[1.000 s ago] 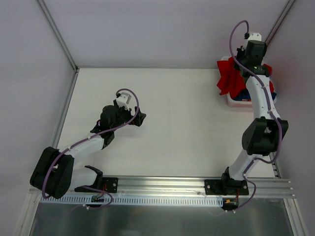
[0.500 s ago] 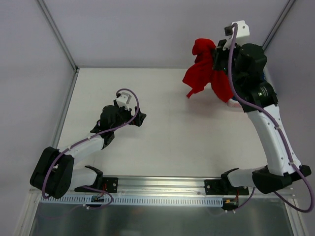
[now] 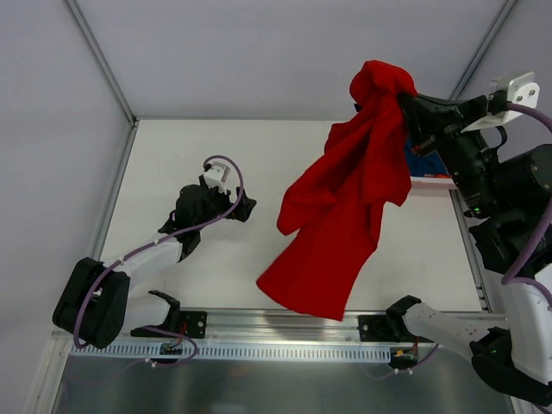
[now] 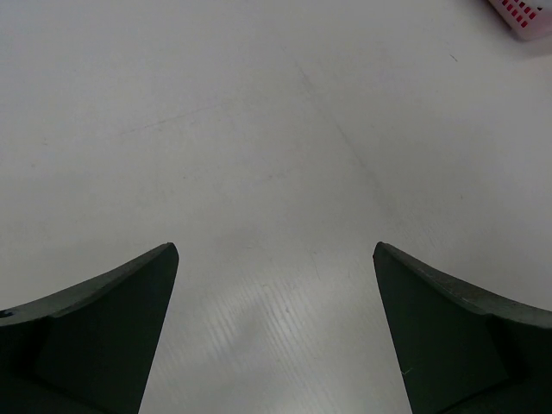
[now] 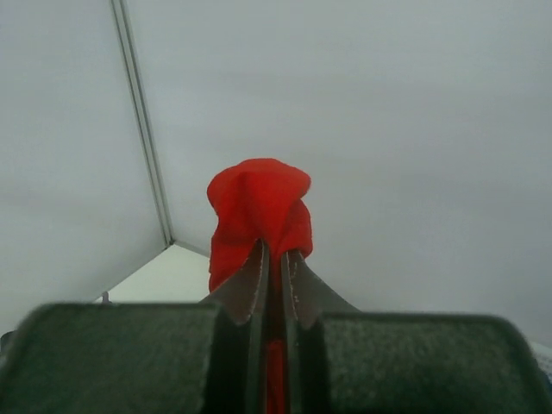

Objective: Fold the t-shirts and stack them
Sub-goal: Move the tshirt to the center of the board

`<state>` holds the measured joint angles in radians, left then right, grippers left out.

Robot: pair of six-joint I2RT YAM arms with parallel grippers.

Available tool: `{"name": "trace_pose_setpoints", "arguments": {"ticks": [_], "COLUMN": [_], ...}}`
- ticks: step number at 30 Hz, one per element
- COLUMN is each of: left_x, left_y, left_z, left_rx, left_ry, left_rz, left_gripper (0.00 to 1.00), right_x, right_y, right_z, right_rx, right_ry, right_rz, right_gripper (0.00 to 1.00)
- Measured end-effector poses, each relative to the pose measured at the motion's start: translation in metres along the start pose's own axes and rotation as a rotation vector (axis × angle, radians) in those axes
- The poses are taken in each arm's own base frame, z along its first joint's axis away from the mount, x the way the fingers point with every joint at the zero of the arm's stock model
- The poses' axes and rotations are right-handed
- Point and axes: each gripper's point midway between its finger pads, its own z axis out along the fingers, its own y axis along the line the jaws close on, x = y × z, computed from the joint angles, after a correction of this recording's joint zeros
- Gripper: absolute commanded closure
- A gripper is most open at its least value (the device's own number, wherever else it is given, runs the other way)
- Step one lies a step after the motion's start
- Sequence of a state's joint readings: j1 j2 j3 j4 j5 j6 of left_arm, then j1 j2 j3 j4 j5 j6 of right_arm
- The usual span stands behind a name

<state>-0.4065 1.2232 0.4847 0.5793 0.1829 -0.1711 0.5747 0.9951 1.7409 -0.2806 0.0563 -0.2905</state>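
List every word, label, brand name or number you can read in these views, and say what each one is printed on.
None: no text can be read in any view. The red t-shirt is plain, and the white basket and the table show no lettering.

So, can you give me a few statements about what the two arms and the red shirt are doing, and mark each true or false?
1. The right end effector grips the red t-shirt. True.
2. The red t-shirt lies flat on the table. False: it hangs bunched from the right end effector.
3. The left end effector is open and empty. True.
4. The white basket sits at the table's near left corner. False: it is at the far right edge.
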Motion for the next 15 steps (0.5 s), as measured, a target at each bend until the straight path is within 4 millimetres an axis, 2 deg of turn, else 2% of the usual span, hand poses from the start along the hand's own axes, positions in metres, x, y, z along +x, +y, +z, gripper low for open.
{"name": "trace_pose_setpoints", "arguments": {"ticks": [2, 4, 5, 6, 7, 8, 9, 11, 14, 15], "left_x": [0.000, 0.000, 0.000, 0.000, 0.000, 0.000, 0.000, 0.000, 0.000, 0.000], "left_y": [0.000, 0.000, 0.000, 0.000, 0.000, 0.000, 0.000, 0.000, 0.000, 0.000], "left_z": [0.000, 0.000, 0.000, 0.000, 0.000, 0.000, 0.000, 0.000, 0.000, 0.000], "left_rx": [0.000, 0.000, 0.000, 0.000, 0.000, 0.000, 0.000, 0.000, 0.000, 0.000], "left_ry": [0.000, 0.000, 0.000, 0.000, 0.000, 0.000, 0.000, 0.000, 0.000, 0.000], "left_rz": [0.000, 0.000, 0.000, 0.000, 0.000, 0.000, 0.000, 0.000, 0.000, 0.000], "left_gripper": [0.01, 0.01, 0.01, 0.01, 0.01, 0.01, 0.01, 0.01, 0.01, 0.01], "right_x": [0.009, 0.037, 0.056, 0.078, 0.102, 0.126, 0.152, 0.205, 0.271, 0.285], "right_y": [0.003, 0.006, 0.007, 0.008, 0.010, 0.013, 0.014, 0.017, 0.015, 0.015], "right_z": [0.004, 0.010, 0.015, 0.020, 0.025, 0.030, 0.035, 0.041, 0.038, 0.035], "right_rx": [-0.012, -0.020, -0.021, -0.021, -0.024, -0.029, -0.032, -0.029, -0.007, 0.001], "right_ry": [0.013, 0.073, 0.117, 0.170, 0.225, 0.283, 0.347, 0.470, 0.641, 0.685], "right_rz": [0.012, 0.022, 0.030, 0.041, 0.056, 0.061, 0.068, 0.077, 0.075, 0.074], "right_gripper": [1.00, 0.96, 0.85, 0.42, 0.19, 0.07, 0.01, 0.01, 0.01, 0.00]}}
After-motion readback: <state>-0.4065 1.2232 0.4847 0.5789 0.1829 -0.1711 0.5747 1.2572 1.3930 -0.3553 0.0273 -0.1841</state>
